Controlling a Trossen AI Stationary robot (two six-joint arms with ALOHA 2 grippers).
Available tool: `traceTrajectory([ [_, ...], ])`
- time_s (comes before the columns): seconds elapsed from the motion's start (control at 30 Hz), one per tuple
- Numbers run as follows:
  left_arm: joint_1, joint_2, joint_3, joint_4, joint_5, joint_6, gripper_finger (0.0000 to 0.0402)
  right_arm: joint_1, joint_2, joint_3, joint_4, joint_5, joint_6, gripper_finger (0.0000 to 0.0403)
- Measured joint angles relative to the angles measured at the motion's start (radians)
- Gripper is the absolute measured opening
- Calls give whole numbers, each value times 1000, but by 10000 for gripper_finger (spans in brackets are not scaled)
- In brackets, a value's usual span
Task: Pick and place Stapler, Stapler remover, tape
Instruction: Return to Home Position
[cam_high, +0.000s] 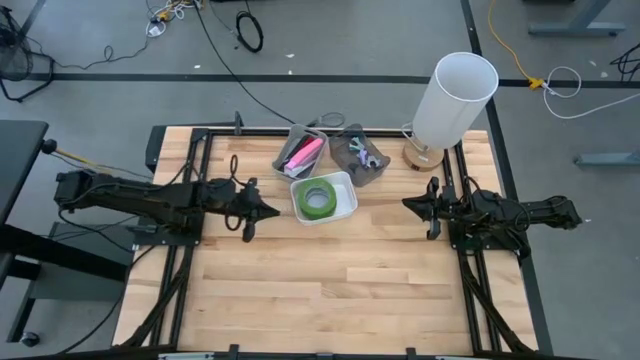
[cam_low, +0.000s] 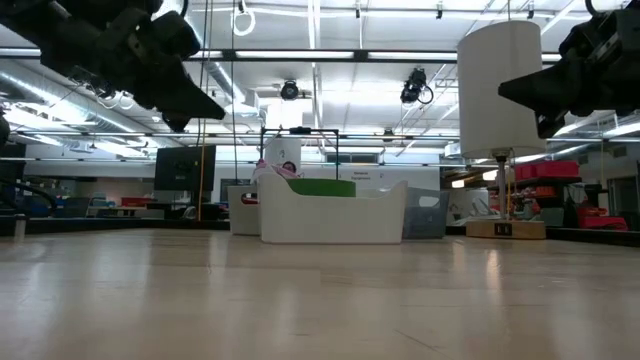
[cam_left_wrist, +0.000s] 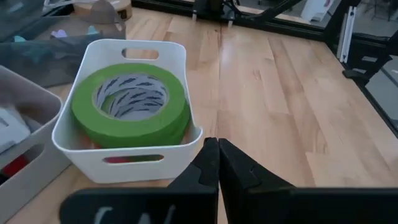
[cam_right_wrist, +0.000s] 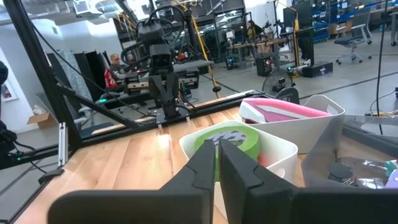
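A green roll of tape lies flat in a white bin at the table's far middle; something red shows beneath it through the bin's handle slot. A pink stapler lies in a light grey bin behind it. Small purple and teal pieces, probably the stapler remover, lie in a dark grey bin beside that. My left gripper is shut and empty, just left of the white bin. My right gripper hovers shut and empty, right of the bins.
A white lamp on a wooden base stands at the far right, close to the right arm. Black frame rails run along the table's left and right sides. Bare wooden tabletop stretches toward the near edge.
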Motion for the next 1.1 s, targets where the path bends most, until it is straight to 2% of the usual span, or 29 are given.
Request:
traceTrajectory([
  [0.27,0,-137,-116,23,-10,-45,3,0,0,0,0,0,0,23],
  [0.57,0,-340,-219,48,-20,32,3,0,0,0,0,1,0,23],
  [0.77,0,-451,-244,43,-20,67,3,0,0,0,0,1,0,23],
  [1.1,0,-567,-245,36,-20,105,3,0,0,0,0,1,0,23],
])
